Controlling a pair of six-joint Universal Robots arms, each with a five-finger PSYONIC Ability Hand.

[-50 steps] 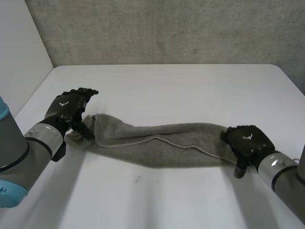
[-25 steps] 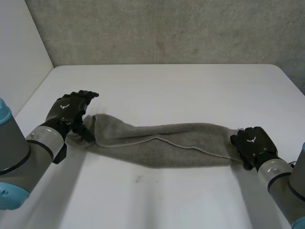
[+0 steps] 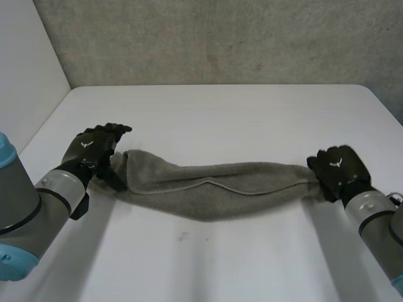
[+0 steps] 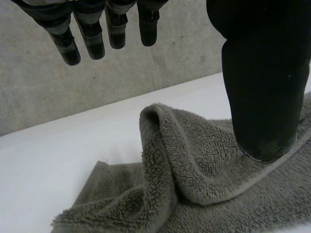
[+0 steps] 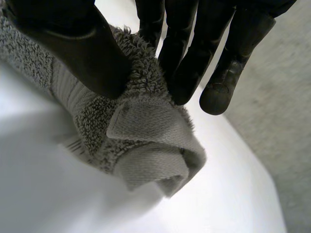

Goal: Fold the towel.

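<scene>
A grey towel (image 3: 214,189) lies bunched into a long strip across the white table (image 3: 220,113). My left hand (image 3: 94,148) is at its left end. In the left wrist view the fingers (image 4: 92,39) stand straight above the towel (image 4: 184,160) without touching it, while the thumb (image 4: 262,87) presses down on a fold. My right hand (image 3: 337,170) is shut on the towel's right end. There the thumb (image 5: 73,43) and fingers (image 5: 194,43) pinch the bunched hem (image 5: 141,141) just above the table.
A grey concrete wall (image 3: 220,38) runs behind the table's far edge. A white side wall (image 3: 25,69) stands at the left. Bare tabletop stretches in front of and behind the towel.
My right hand has closed on the towel's right end and drawn it right and away from me, stretching the strip. The left hand has barely shifted.
</scene>
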